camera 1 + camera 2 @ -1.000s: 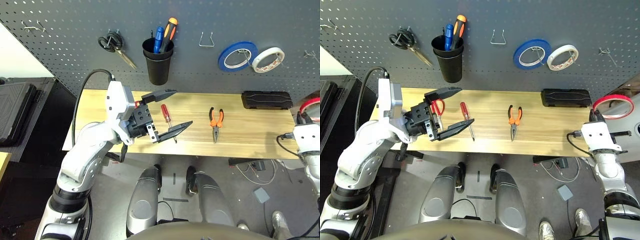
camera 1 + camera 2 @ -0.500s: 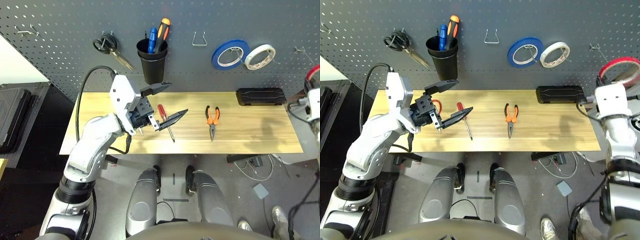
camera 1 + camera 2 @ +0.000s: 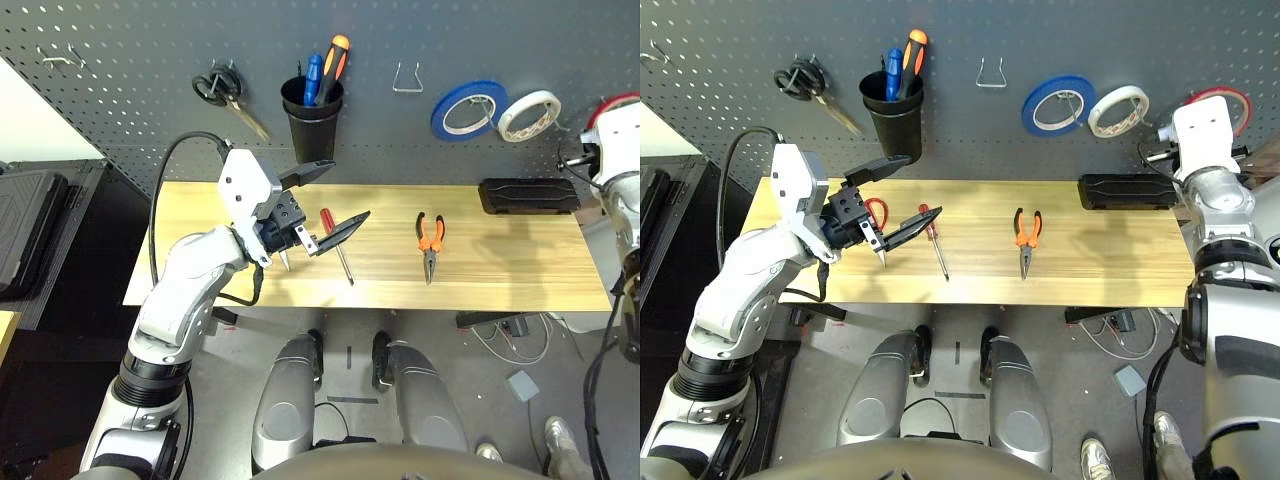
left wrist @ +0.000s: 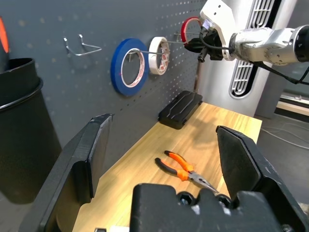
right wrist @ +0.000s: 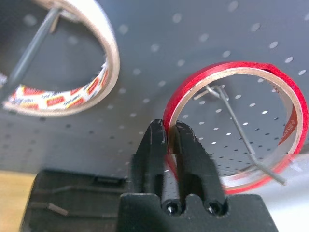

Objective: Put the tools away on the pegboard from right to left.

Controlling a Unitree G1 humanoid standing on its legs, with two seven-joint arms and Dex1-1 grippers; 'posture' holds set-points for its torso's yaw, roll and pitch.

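The right gripper (image 5: 171,133) is now raised against the pegboard (image 3: 120,110), having risen from beside the worktop (image 3: 480,270) a second ago; it is carrying the red tape ring (image 5: 236,130), on whose rim its fingers are pinching shut. The ring is encircling a wire hook (image 5: 239,130) at the pegboard's right end, just beside the white tape roll (image 3: 1118,110); whether it is hanging on the hook cannot be told. The ring is thin, red outside and tan inside, with small unreadable lettering on its edge. The white roll is bearing red printed words too blurred to read.

The left gripper (image 3: 322,197) is hovering with its fingers wide apart over the worktop's left part, nearer the pegboard than a second ago. The red-handled screwdriver (image 3: 336,243) is lying just beside it, and the red-handled scissors (image 3: 877,213) are lying partly behind it. The orange-handled pliers (image 3: 430,240) are lying at mid-worktop, well apart from both grippers.
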